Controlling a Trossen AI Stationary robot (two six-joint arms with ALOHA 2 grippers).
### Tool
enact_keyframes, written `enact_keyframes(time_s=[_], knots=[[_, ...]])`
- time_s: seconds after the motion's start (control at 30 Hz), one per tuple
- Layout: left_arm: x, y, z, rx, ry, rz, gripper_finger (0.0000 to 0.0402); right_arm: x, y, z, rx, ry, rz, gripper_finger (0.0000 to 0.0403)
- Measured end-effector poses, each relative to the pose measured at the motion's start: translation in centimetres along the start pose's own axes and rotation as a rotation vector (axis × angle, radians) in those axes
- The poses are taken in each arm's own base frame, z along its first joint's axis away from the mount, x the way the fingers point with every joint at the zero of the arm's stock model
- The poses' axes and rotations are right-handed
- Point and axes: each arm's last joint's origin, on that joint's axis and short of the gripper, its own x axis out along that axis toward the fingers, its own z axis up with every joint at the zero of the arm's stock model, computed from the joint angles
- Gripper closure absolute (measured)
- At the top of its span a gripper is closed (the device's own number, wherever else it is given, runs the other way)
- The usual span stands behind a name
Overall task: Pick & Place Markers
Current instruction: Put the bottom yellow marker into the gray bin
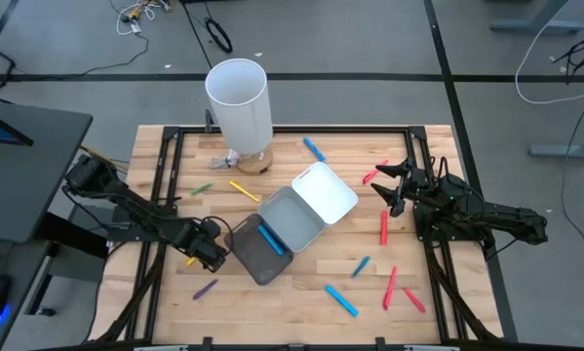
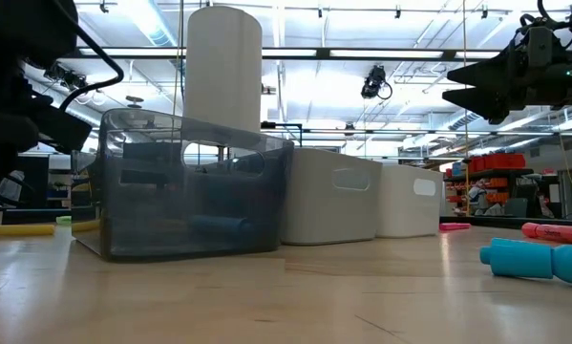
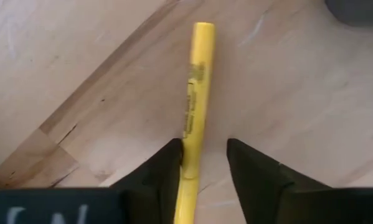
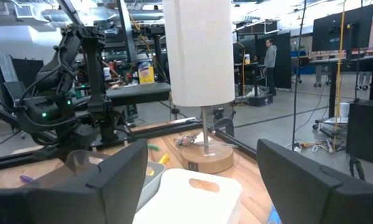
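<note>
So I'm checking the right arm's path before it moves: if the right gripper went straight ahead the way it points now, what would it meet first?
Most likely the white tray, which lies directly ahead between the open fingers of the right gripper. The tall white cylinder stands beyond it. Depth is hard to judge, so the gripper may pass above the tray.

The left gripper (image 1: 207, 255) sits low on the desk (image 1: 301, 292), just beside the dark tray (image 1: 259, 252), which holds a blue marker (image 1: 270, 239). A yellow marker (image 1: 190, 260) pokes out beside this gripper, and a purple marker (image 1: 206, 290) lies near it. The right gripper (image 1: 390, 185) hovers open on the far side of the white tray (image 1: 323, 193), with red markers (image 1: 384, 227) just beside it.
</note>
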Motion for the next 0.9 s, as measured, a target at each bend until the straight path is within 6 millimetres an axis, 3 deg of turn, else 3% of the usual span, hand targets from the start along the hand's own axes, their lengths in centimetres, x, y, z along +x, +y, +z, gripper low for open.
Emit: enact_keyframes(time_s=[0.63, 0.9], knots=[[0.01, 0.02, -0.03, 0.014, 0.001, 0.003, 0.0369, 0.0, 0.0, 0.0, 0.0, 0.0, 0.0, 0.0101], [0.01, 0.04, -0.03, 0.016, 0.001, 0.005, 0.0366, 0.0, 0.0, -0.01, 0.0, 0.0, 0.0, 0.0101]])
